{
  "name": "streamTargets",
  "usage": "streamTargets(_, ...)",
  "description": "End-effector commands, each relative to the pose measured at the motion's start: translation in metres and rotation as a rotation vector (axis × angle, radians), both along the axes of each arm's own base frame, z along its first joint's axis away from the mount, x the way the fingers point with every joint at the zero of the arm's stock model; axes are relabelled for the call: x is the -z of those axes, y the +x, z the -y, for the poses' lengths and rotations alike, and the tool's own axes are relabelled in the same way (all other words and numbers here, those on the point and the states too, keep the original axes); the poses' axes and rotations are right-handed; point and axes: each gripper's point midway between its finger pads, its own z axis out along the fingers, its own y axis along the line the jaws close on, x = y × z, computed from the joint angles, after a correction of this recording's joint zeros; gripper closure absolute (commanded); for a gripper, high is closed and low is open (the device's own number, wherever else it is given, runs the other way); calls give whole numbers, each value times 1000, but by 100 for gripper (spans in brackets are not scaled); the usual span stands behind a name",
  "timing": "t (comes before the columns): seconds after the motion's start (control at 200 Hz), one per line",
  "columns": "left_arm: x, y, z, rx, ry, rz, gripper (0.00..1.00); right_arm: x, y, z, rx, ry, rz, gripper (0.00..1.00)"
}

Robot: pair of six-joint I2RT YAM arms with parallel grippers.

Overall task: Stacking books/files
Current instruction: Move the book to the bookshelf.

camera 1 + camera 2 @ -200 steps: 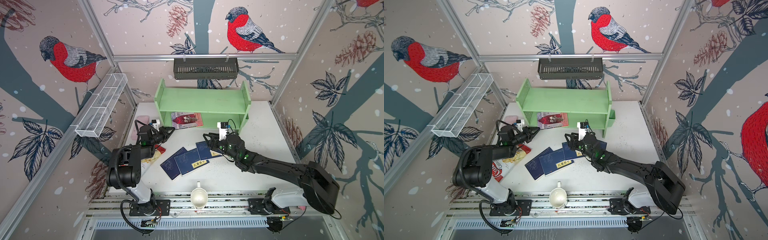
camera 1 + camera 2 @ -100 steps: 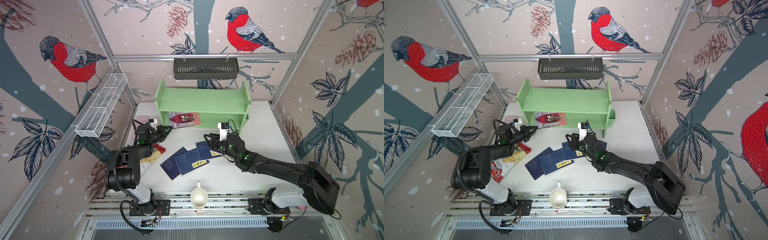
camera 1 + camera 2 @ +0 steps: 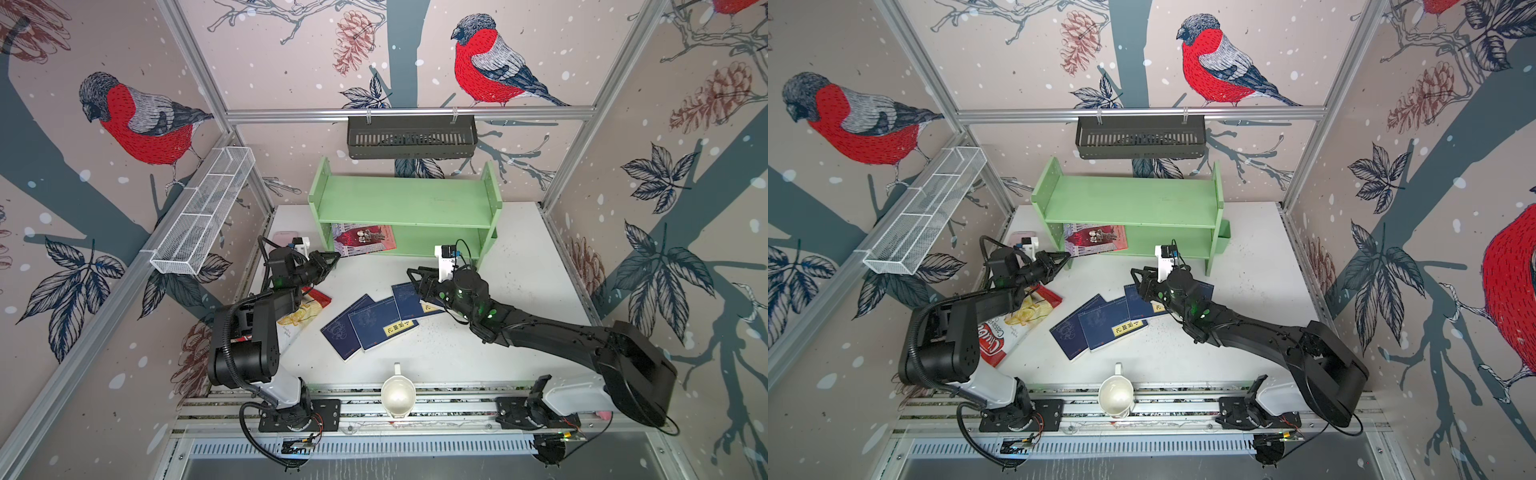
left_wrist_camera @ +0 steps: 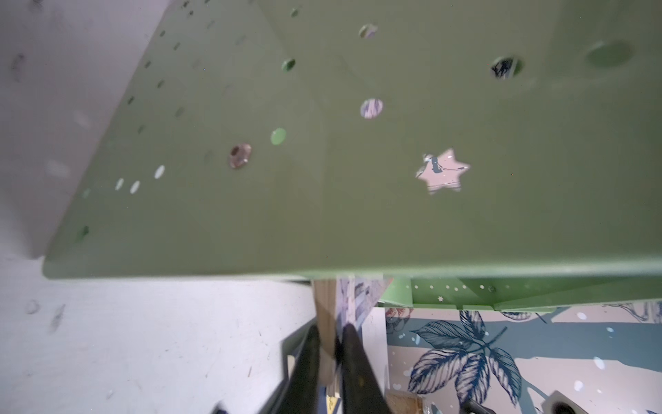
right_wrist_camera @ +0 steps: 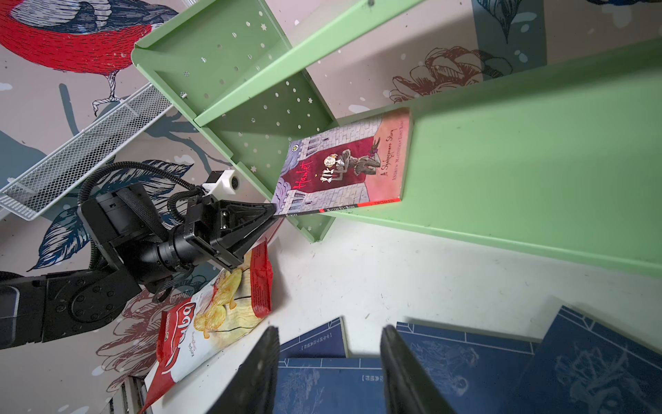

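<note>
The pink-and-red book [image 5: 344, 168] lies flat on the bottom board of the green shelf [image 3: 407, 203], with its near corner sticking out past the front. The left gripper [image 5: 274, 209] has its tip right at that corner. In the left wrist view the book's edge sits between its two fingers [image 4: 308, 362], but I cannot tell if they are squeezing it. The navy-blue books [image 3: 376, 322] lie on the white table [image 3: 519, 266] in a messy row, partly on top of each other. The right gripper [image 5: 329, 333] hangs well above them with its fingers spread apart and nothing between them. A red crisp bag [image 3: 1017, 320] lies under the left arm.
</note>
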Motion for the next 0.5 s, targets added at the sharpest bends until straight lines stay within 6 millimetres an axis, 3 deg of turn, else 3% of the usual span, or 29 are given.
streamTargets(0.0, -7, 1, -3, -3, 23, 29, 70, -8, 0, -1, -7, 24, 24, 52)
streamTargets(0.14, -16, -1, -5, -5, 84, 63, 50, -9, 0, 0, -5, 27, 29, 52)
streamTargets(0.21, -22, -2, -7, -5, 128, 81, 46, -9, 0, 1, -1, 27, 29, 52)
streamTargets(0.335, -20, -5, -18, -30, 270, 48, 45, -7, 0, 2, -3, 27, 27, 52)
streamTargets(0.495, -14, -15, -28, -15, 427, 7, 55, -6, 0, 2, -6, 27, 28, 52)
